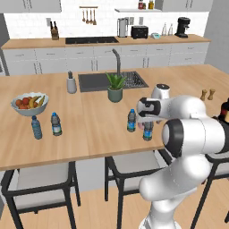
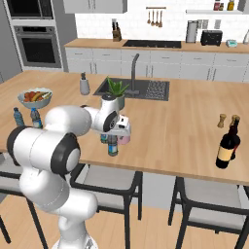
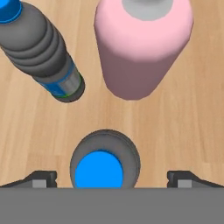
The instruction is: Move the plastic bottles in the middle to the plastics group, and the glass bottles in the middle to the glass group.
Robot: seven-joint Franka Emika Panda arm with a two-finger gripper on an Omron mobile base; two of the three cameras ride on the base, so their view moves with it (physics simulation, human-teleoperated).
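- Directly below the gripper (image 3: 112, 180), mid-counter near edge: upright plastic water bottle (image 3: 105, 162), long axis vertical, blue cap centred between wide-apart, empty jaws.
- Pink glass bottle (image 3: 142, 48) just beyond.

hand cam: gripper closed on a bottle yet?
No. The gripper is open, its fingertips apart on either side of a blue-capped water bottle directly below, not touching it.
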